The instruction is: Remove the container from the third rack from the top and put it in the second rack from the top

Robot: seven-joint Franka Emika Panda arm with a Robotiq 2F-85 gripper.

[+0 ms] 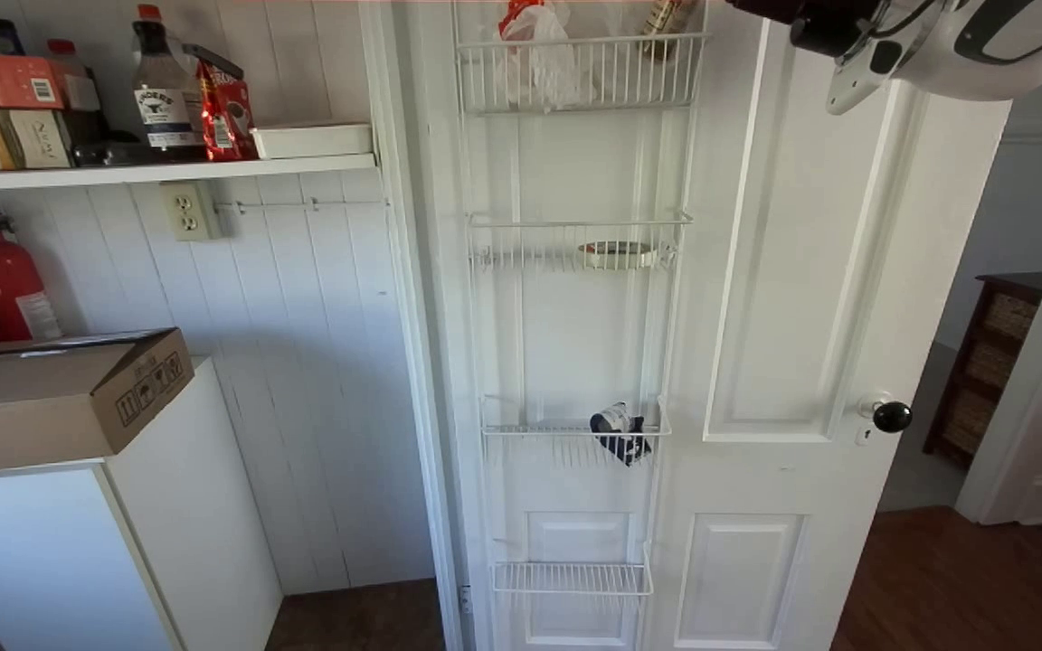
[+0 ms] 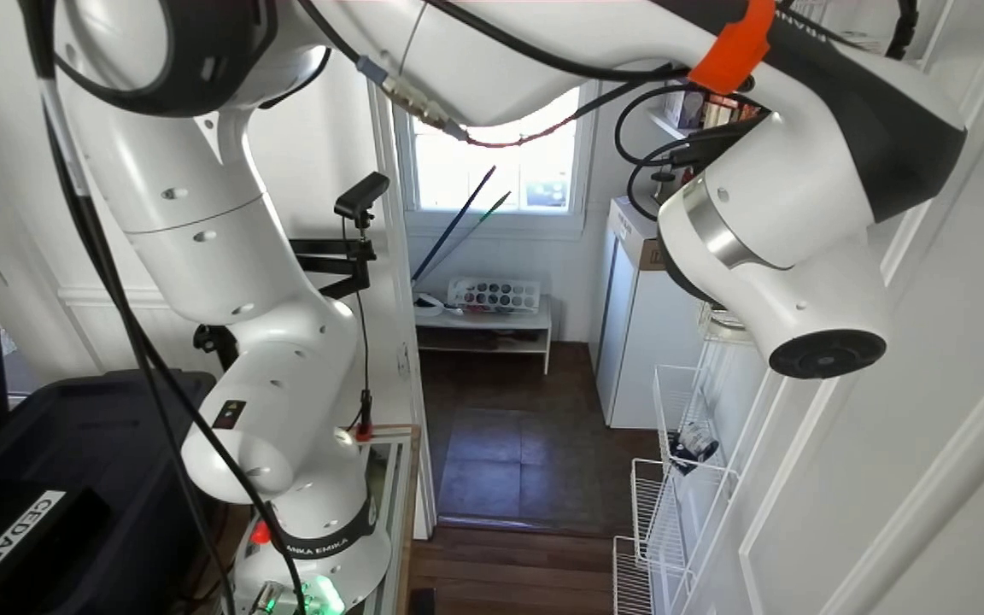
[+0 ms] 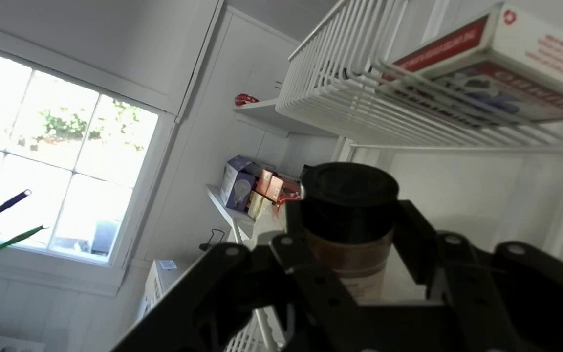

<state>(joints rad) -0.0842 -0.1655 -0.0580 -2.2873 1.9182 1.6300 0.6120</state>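
Note:
The container (image 3: 347, 200), with a black cap and a brownish, see-through neck above a pale label, is upright between my fingers in the wrist view. My gripper (image 3: 351, 222) is shut on it near the cap. A white wire basket tier (image 3: 325, 107) is above and beyond it, apart from the cap. In an exterior view, a tier holding a plastic bag (image 1: 575, 110) and a tier holding a round tin-like ring (image 1: 521, 223) show on the door. The rack runs past the top edge, so I cannot tell which tiers are second and third. The fingers are hidden in both exterior views.
A domino box (image 3: 516, 68) sits in the upper tier and overhangs toward me. The white door (image 1: 792, 271) carries lower tiers, one with a dark packet (image 1: 620, 438). A wall shelf (image 1: 304, 165) with bottles and boxes is beside the door frame. My arm (image 2: 799, 256) reaches close to the door.

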